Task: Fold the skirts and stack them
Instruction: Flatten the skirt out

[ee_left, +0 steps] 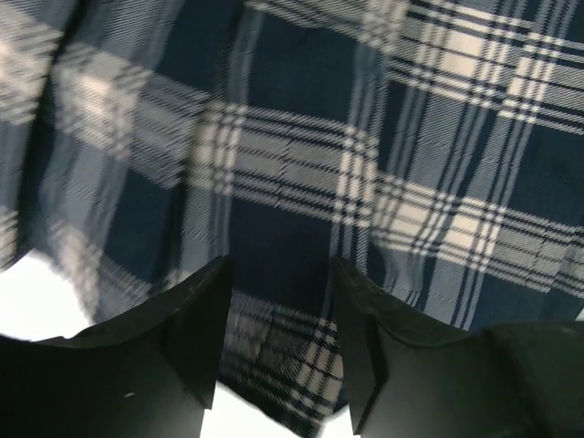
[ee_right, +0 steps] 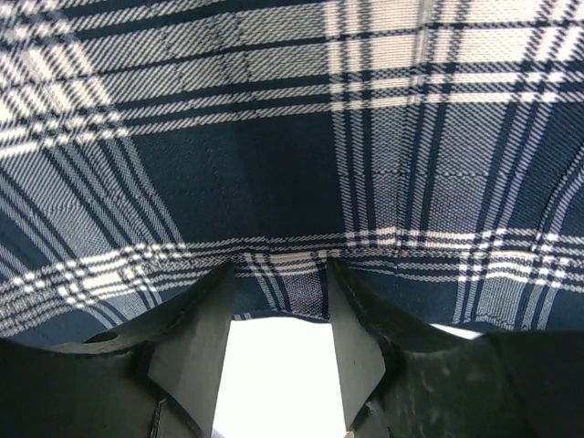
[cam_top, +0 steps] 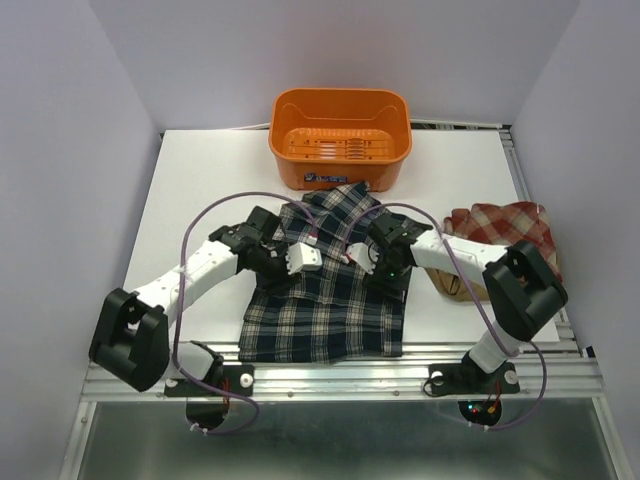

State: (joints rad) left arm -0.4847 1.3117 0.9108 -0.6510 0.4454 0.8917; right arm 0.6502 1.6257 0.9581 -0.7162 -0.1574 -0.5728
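The navy-green-white plaid skirt [cam_top: 325, 300] lies spread in the middle of the table, its top part bunched toward the basket. Both grippers are low over that upper part. My left gripper [cam_top: 305, 260] [ee_left: 278, 274] has its fingers apart, with plaid cloth [ee_left: 301, 173] lying in the gap near a hem corner. My right gripper [cam_top: 368, 258] [ee_right: 278, 274] also has its fingers apart, with the skirt's edge [ee_right: 292, 283] between the tips and white table below. The red-and-white plaid skirt [cam_top: 505, 225] lies crumpled at the right, on the tan skirt [cam_top: 452, 285].
An orange plastic basket [cam_top: 340, 135] stands at the back, just behind the plaid skirt. The white table [cam_top: 200, 190] ends at a metal rail [cam_top: 330, 375] in front, and grey walls close in on both sides.
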